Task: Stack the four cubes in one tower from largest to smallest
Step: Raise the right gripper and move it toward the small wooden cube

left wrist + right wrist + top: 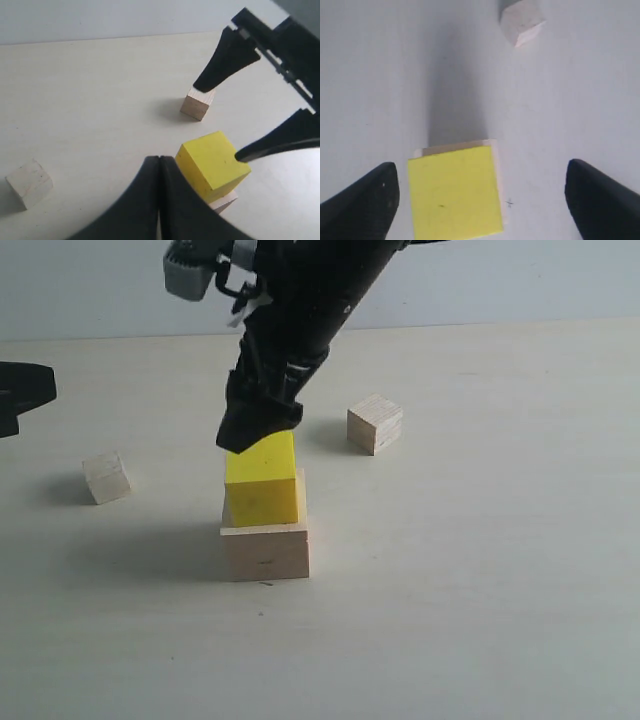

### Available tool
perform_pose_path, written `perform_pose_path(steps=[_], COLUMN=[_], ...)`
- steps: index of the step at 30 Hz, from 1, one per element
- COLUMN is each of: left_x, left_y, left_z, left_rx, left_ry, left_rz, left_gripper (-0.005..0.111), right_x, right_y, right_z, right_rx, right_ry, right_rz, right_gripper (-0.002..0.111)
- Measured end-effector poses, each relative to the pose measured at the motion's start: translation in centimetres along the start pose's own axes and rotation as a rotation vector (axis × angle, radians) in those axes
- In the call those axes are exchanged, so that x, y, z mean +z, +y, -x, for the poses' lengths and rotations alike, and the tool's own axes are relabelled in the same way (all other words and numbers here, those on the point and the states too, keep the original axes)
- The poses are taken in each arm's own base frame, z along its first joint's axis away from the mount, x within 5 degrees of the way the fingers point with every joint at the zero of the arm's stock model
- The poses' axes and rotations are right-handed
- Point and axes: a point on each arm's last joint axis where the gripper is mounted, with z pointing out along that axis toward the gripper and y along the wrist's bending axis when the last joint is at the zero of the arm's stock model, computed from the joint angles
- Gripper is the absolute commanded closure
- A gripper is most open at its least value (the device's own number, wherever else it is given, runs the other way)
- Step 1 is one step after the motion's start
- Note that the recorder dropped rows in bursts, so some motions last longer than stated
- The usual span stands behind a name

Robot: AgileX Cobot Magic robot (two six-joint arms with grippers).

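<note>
Two-block column on a pale matte table (480,630): largest cube (265,552) of pale raw wood at the bottom, bright yellow cube (262,485) flat on top. Smooth painted faces, crisp edges, a small dark speck on the yellow's upper face. From above, only a thin strip of bare wood visible along two sides of the yellow.

Right gripper (482,192) directly over the column, black tapered fingers spread wide to either side of the yellow block. Apparently clear of it, though hard to confirm from the exterior view. Left gripper (159,167) off to the side, curved black fingers pressed together on nothing.

Smaller cube (375,424) with layered grain lines behind and right of the column, well apart. Smallest whitish cube (106,477) alone to the left, faint grain.
</note>
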Motion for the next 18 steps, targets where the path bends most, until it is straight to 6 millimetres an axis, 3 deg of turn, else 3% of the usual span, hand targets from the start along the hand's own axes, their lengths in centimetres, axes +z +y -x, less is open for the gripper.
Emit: perform_pose_path(steps=[4,8,12,15,18], left_x=[0.0,0.0,0.0,0.0,0.0], left_y=[0.0,0.0,-0.1,-0.1,-0.1], left_z=[0.0,0.0,-0.1,-0.1,-0.1], left_rx=[0.0,0.0,0.0,0.0,0.0], left_ry=[0.002,0.004,0.014,0.015,0.015], left_rz=[-0.001,-0.002,-0.007,-0.008,-0.008], left_gripper=[0.107,0.107,0.107,0.107,0.107], right_x=[-3.2,-4.9,-7.4,-7.5,-5.3], right_y=[-0.8,-3.5,-7.2,-9.2,-10.7], right_z=[0.1,-1.4,-4.6,-6.4,-7.5], right_rx=[-0.005,0.083,0.277,0.377,0.417], right_ry=[0.037,0.053,0.024,0.0,0.002], right_rz=[-0.225,-0.416,-0.58,-0.629,-0.632], right_gripper=[0.033,0.033,0.015,0.012,0.012])
